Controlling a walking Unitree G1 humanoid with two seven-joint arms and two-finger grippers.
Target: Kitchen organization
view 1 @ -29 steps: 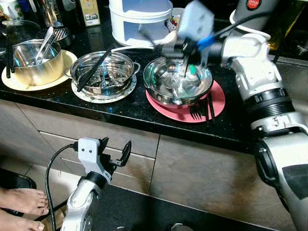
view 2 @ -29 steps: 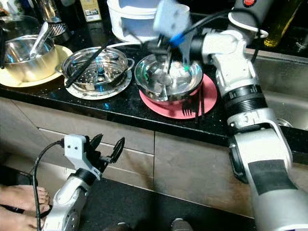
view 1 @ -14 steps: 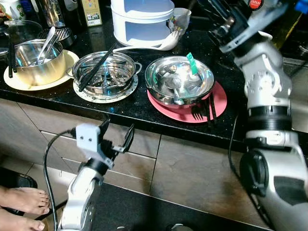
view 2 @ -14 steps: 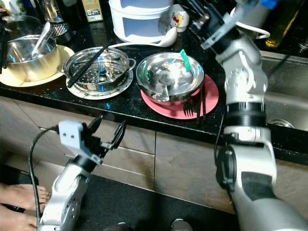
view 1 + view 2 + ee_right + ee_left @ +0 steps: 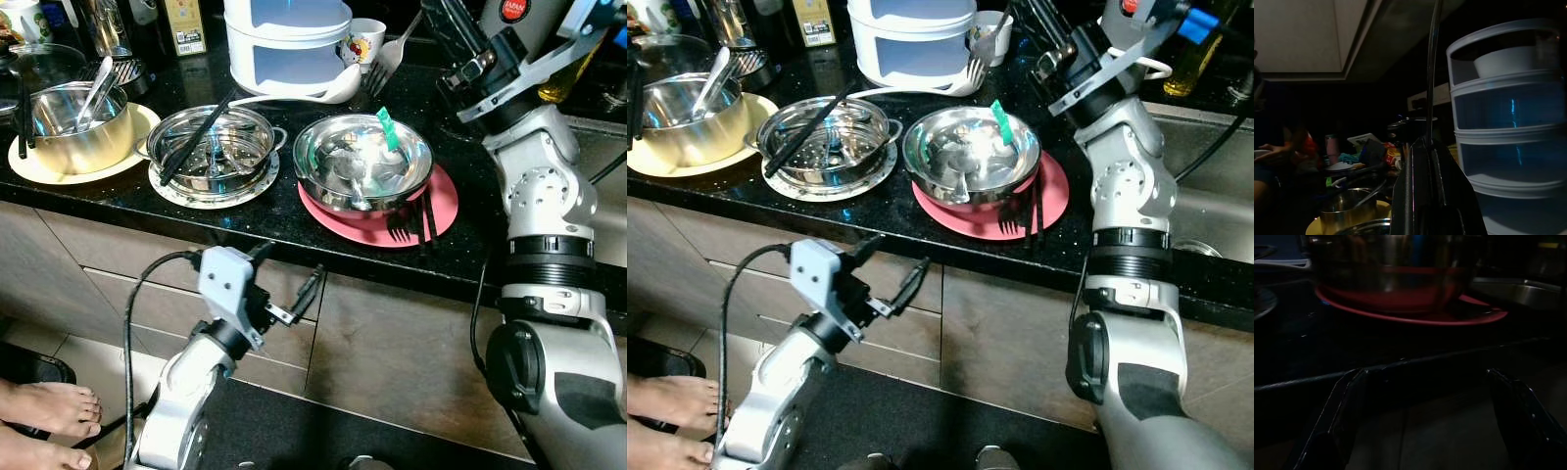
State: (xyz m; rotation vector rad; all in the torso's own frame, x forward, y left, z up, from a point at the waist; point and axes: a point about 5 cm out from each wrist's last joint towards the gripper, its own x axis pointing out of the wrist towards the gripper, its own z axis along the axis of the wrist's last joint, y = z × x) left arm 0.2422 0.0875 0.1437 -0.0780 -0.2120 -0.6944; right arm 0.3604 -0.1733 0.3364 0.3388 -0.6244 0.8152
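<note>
- Landmark: steel bowl (image 5: pixel 362 164) on a pink plate (image 5: pixel 446 211), on the black tabletop (image 5: pixel 274 220).
- Right gripper (image 5: pixel 423 15): raised behind the steel bowl, toward the white stacked container (image 5: pixel 289 44). Fingers clamped together on the handle of a fork (image 5: pixel 387 61); the tines hang above the tabletop just behind the bowl, beside a printed cup (image 5: pixel 364 41). In the right wrist view the thin handle (image 5: pixel 1431 73) rises from between the closed fingers (image 5: pixel 1425 196).
- Left gripper (image 5: pixel 289 289): below the tabletop edge, in front of the cabinet drawers (image 5: pixel 294 323), forward and left of the steel bowl. Fingers spread apart, holding nothing.
- Steel bowl contents: utensils and a green-handled item (image 5: pixel 389 127).
- Black forks (image 5: pixel 411 223) lie on the pink plate at the bowl's right front.
- Left of the steel bowl: steamer pot (image 5: pixel 211 147) with black chopsticks (image 5: pixel 196 137) across it; further left, a saucepan (image 5: pixel 76 122) on a yellow plate (image 5: pixel 29 166).
- A person's bare feet (image 5: pixel 44 416) stand on the floor, far left of the bowl.
</note>
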